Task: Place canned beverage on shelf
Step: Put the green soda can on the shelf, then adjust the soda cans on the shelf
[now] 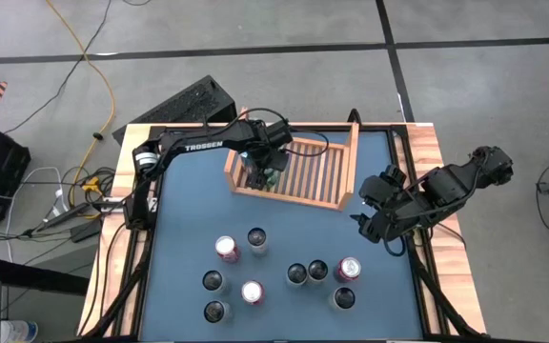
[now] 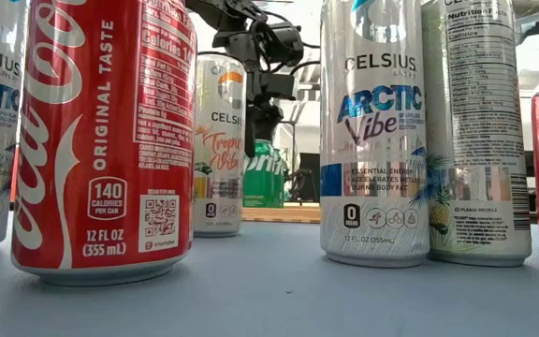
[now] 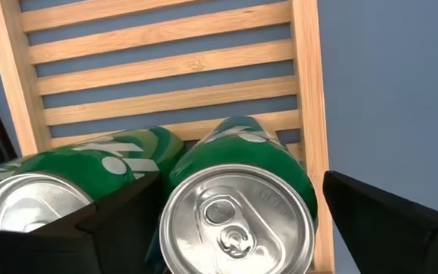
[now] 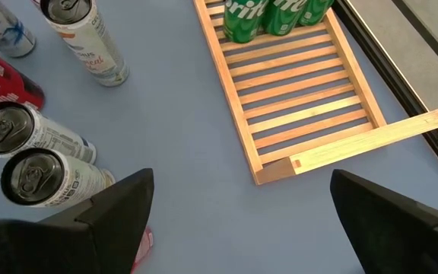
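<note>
The light-brown slatted wooden shelf (image 1: 298, 173) lies at the table's far middle. Three green Sprite cans (image 3: 238, 221) (image 3: 59, 183) stand upright, side by side, on the slats at its left end; they also show in the right wrist view (image 4: 242, 19). My left gripper (image 1: 263, 173) is open above that end, pointing down. One finger (image 3: 120, 221) is between two of the cans and the other (image 3: 386, 221) is on the outer side, clear of the can. My right gripper (image 1: 365, 217) is open and empty above the table, right of the shelf.
Several upright cans, red Coca-Cola (image 1: 225, 248) and white Celsius (image 1: 256, 238), stand on the blue table's near half. In the low view they are close up (image 2: 101, 140). Most of the shelf's slats (image 4: 303, 91) are bare. The shelf's side board (image 1: 354, 157) stands raised on the right.
</note>
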